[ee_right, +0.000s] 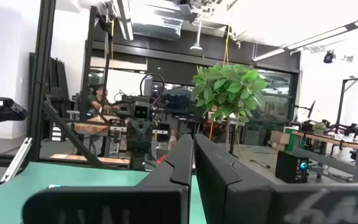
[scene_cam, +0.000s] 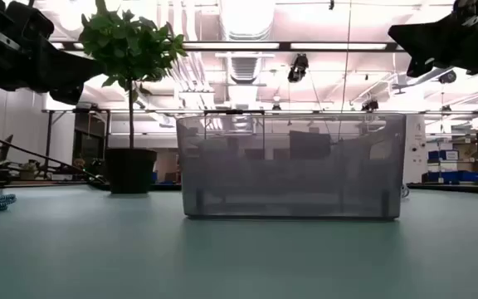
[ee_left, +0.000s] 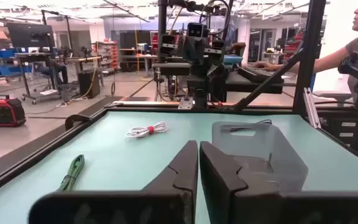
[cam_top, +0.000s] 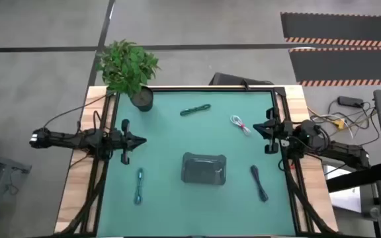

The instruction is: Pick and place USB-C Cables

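- Our left gripper [cam_top: 139,140] hovers at the table's left side, its fingers [ee_left: 182,171] pressed together and holding nothing.
- Our right gripper [cam_top: 256,127] waits at the right side, jaws likewise together.
- Between them, toward the near edge, we see the grey tray [cam_top: 204,168].
- The light blue cable [cam_top: 138,186] lies left of the tray, the dark navy cable [cam_top: 259,182] right of it.
- Farther back lie the green cable [cam_top: 195,110] and the white-and-red cable [cam_top: 241,124].
- A potted plant [cam_top: 127,67] stands at the far left corner.

Dark, angular arms with seemingly black, wedge-shaped jaws.
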